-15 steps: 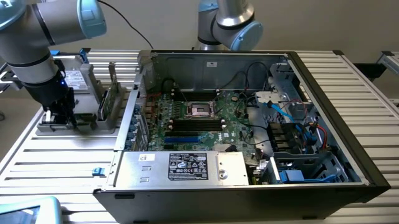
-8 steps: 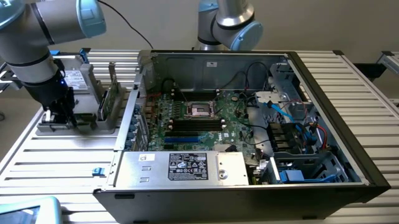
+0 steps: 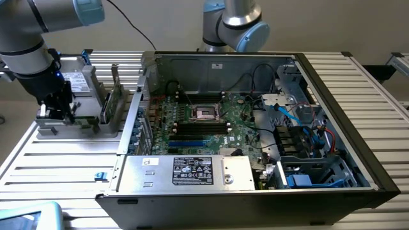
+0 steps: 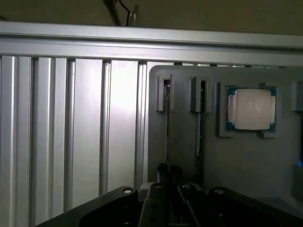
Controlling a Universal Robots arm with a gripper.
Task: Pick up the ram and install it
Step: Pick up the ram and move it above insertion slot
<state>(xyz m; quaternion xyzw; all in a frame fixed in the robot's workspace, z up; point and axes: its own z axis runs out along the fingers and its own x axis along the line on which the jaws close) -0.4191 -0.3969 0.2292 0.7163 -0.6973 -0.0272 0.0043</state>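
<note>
My gripper (image 3: 62, 115) is down at the grey parts holder (image 3: 48, 130) on the exterior view's left, beside the open computer case (image 3: 255, 120). In the wrist view the ram (image 4: 167, 123) stands edge-on in a slot of the holder (image 4: 180, 156), a thin dark strip running in between my two fingers. The fingertips (image 4: 162, 174) sit close together on either side of its near end, shut on it. The ram still rests in its slot. The motherboard's black memory slots (image 3: 202, 127) lie inside the case below the processor socket (image 3: 206, 111).
A second thin stick (image 4: 199, 137) stands in the neighbouring slot. The square silver processor chip (image 4: 251, 109) lies in its recess. A wider green card (image 3: 108, 106) stands upright between my gripper and the case wall. A power supply (image 3: 185, 172) covers the case's near part. Cables (image 3: 300, 124) fill its right side.
</note>
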